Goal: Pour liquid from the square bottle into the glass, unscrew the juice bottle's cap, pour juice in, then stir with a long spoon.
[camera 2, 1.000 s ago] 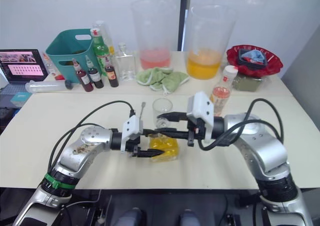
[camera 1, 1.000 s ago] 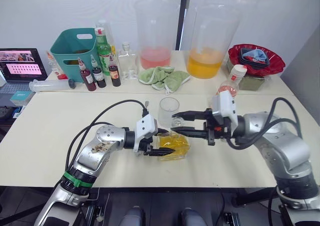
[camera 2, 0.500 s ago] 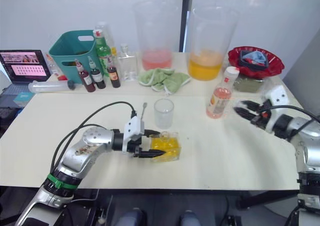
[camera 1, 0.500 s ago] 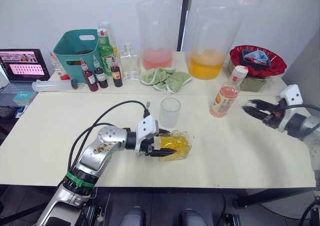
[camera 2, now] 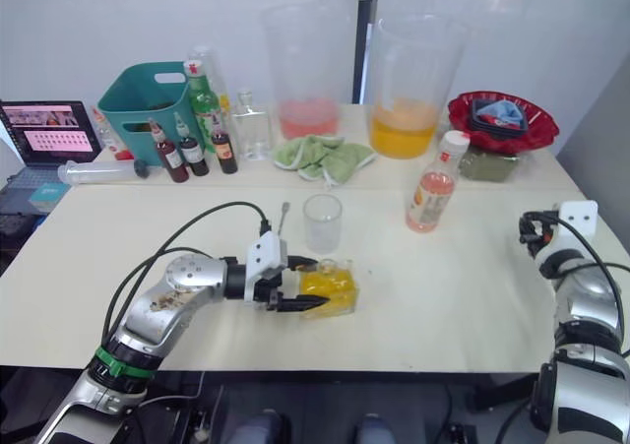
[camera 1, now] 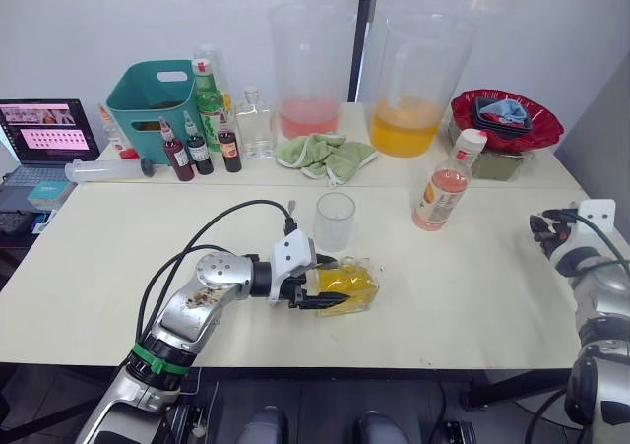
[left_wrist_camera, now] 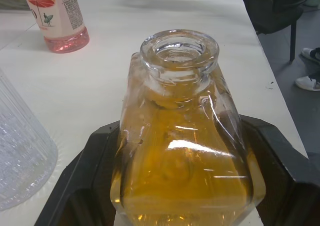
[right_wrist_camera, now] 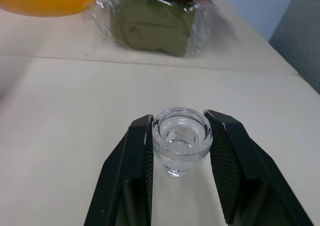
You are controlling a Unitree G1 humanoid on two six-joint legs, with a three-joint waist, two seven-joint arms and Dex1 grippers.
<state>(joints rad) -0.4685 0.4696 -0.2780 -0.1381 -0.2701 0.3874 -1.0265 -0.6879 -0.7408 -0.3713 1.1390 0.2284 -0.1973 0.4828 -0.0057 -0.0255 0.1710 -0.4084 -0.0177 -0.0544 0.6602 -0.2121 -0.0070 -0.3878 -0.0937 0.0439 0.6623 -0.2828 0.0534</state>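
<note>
The square bottle point(camera 1: 349, 285) of yellow liquid point(left_wrist_camera: 180, 156) is upright at the table's front middle, its open mouth point(left_wrist_camera: 179, 48) facing up. My left gripper point(camera 1: 320, 291) is shut on its body, one black finger point(left_wrist_camera: 85, 186) on each side. Just behind it the empty glass point(camera 1: 335, 220) stands upright. The juice bottle point(camera 1: 446, 186) with its white cap point(camera 1: 470, 140) stands further right. A thin spoon point(camera 2: 282, 211) lies by the glass, mostly hidden by my left arm. At the table's far right edge my right gripper point(camera 1: 539, 227) is shut on a clear glass stopper point(right_wrist_camera: 181, 136).
Two huge pitchers point(camera 1: 408, 90) with pink and orange liquid stand at the back, with a green cloth point(camera 1: 320, 154) in front of them. A teal basket point(camera 1: 153, 95), small dark-red bottles point(camera 1: 200, 149) and a green bottle point(camera 1: 206, 95) are back left. A red bowl point(camera 1: 504, 114) is back right.
My right arm has swung from the square bottle's neck out to the table's far right edge, carrying the stopper. The left gripper and bottle have barely moved.
</note>
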